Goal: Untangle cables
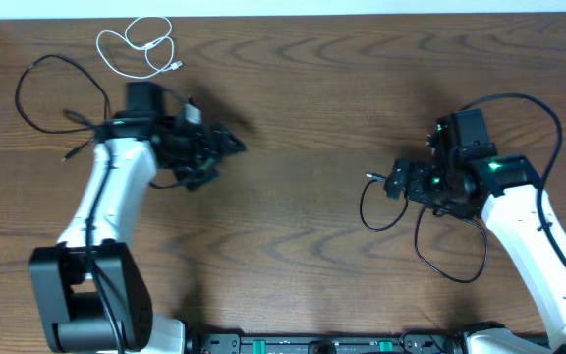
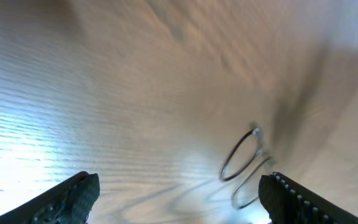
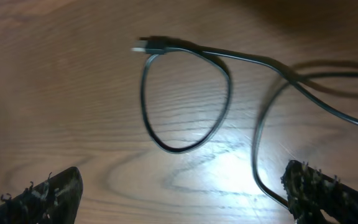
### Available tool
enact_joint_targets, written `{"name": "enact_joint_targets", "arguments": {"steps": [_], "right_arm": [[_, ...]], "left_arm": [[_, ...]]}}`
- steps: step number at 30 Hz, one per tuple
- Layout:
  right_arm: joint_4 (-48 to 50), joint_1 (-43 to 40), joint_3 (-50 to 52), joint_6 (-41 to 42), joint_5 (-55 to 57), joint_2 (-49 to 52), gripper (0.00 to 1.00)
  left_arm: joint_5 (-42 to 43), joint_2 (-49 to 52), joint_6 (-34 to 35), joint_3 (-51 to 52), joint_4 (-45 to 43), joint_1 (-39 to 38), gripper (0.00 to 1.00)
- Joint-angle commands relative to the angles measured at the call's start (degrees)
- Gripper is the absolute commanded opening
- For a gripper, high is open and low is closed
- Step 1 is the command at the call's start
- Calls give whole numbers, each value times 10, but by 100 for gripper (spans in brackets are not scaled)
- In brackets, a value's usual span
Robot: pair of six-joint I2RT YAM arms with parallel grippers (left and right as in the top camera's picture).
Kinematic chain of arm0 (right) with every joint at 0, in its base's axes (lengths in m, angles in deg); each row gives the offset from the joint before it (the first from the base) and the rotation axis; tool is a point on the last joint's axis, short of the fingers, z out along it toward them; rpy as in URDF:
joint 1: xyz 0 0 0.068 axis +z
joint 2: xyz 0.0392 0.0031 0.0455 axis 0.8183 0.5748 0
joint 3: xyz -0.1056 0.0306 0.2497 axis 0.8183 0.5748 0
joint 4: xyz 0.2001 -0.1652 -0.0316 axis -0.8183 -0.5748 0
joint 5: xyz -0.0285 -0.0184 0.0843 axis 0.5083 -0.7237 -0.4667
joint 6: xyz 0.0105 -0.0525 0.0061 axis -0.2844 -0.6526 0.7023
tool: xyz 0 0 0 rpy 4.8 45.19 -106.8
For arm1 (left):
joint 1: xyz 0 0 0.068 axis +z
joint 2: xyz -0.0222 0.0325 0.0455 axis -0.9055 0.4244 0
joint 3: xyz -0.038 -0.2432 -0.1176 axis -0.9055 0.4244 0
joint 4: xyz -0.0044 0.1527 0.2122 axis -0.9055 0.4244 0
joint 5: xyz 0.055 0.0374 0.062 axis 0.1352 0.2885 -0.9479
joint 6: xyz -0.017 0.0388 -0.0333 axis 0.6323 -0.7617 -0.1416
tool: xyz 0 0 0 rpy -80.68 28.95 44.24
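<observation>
The short white cable point(image 1: 141, 44) lies coiled at the far left, away from both arms. One black cable point(image 1: 55, 69) loops at the left, behind my left arm. My left gripper point(image 1: 232, 144) is open and empty above bare wood point(image 2: 180, 186). Its blurred wrist view shows a thin looped cord point(image 2: 241, 157) ahead; I cannot tell which cable it is. The other black cable point(image 1: 430, 241) lies at the right. My right gripper point(image 1: 386, 183) is open point(image 3: 182, 177) just short of this cable's small loop and plug point(image 3: 185, 99). A strand passes close by its right finger.
The wooden table point(image 1: 303, 88) ends at a pale far edge along the top. The thicker arm cable point(image 1: 543, 108) arcs over the right arm. The left arm's base point(image 1: 86, 295) stands at the near left.
</observation>
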Motion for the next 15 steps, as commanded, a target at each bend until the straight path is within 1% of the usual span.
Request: {"name": "enact_joint_targets", "arguments": {"steps": [1, 2, 3, 4, 6, 7, 9, 10, 12, 15], "right_arm": [[-17, -35, -3, 9, 17, -5, 99], [-25, -43, -3, 9, 27, -5, 99], [-50, -58, -3, 21, 56, -5, 99], [-65, -64, -3, 36, 74, -5, 99], [-97, -74, -2, 73, 118, -5, 99], [-127, -84, 4, 115, 179, -5, 99], [-135, -93, 16, 148, 216, -5, 99], [-132, -102, 28, 170, 228, -5, 99], [-116, -118, 50, 187, 231, -5, 99], [-81, -159, 96, 187, 231, -5, 99]], "left_arm": [[-104, 0, -17, 7, 5, -122, 87], [-131, 0, -17, 7, 3, -141, 87], [-193, 0, -7, 7, 9, -174, 87], [-218, 0, 9, 7, 14, -182, 87], [-254, 0, 49, 7, 26, -185, 87], [-271, 0, 74, 7, 33, -165, 88], [-275, 0, 71, 7, 35, -145, 89], [-278, 0, 71, 7, 43, -130, 98], [-278, 0, 71, 7, 59, -111, 98], [-279, 0, 56, 7, 87, -85, 98]]}}
